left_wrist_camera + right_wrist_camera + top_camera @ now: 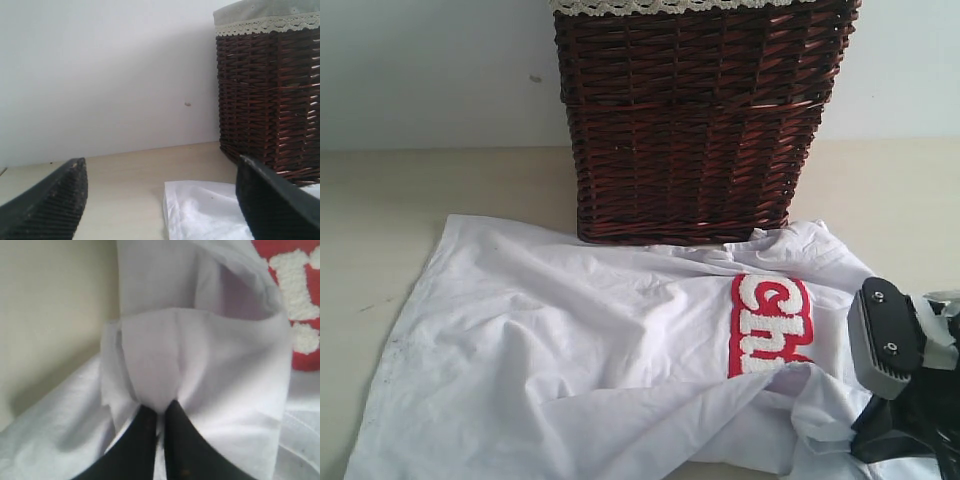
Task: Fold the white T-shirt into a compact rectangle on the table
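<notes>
White T-shirt point(550, 340) lies rumpled on the beige tabletop point(380, 200), just in front of a dark wicker basket point(700, 130), its long axis running left to right in the exterior view. Its red patch point(770, 325) shows fuzzy white letters "Ch", the rest hidden under a fold. Right tool point(159, 412) pinches a raised shirt fold; left tool point(161, 165) stands wide, holding nothing.

The right gripper point(159, 412) sits low, at about four o'clock in the exterior view. Its black fingers point(137, 440) pinch tight on a fold of the white T-shirt point(200, 355). The left gripper point(160, 165) is spread wide, holding nothing.
</notes>
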`<state>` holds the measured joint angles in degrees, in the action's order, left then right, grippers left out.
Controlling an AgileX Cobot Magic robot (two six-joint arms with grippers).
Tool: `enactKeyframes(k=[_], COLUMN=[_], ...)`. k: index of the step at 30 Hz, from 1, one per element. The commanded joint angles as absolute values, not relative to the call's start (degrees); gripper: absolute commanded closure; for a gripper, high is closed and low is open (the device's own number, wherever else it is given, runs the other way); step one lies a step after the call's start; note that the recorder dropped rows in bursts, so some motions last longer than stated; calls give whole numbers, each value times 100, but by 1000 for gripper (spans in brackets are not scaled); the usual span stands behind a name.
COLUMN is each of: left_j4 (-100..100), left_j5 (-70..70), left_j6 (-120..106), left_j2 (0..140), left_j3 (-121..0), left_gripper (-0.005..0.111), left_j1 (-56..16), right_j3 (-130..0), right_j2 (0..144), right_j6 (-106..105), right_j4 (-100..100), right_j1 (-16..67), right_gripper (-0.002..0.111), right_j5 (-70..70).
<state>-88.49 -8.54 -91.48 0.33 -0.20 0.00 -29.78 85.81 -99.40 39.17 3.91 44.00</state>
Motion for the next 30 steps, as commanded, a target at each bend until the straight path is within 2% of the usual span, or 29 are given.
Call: enactKeyframes(k=[1,4,10,20,30], left_j4=[-8875,-8875,-8875,-8875,-8875], left_j5=[-863,-863,-863,-863,-863], left_j6=[-9130,-9130,-9130,-9130,-9130], left_j2=[0,0,0,0,0], left_j3=[0,0,0,0,0], left_gripper=[29,29,29,29,29], left_j1=[5,5,5,5,5], right_j3=[-2959,-2959,-2959,-2959,-2635], right_j2=[7932,7502,7088,7078,7062], right_j6=[-10586,-10920,-10818,-9817,-9728], right_j4=[4031,4179,4617,4651,4663], right_j1=[400,400,400,400,400], right_gripper=[108,108,108,108,108], right_j5=[5911,6988,6996,6996,6996])
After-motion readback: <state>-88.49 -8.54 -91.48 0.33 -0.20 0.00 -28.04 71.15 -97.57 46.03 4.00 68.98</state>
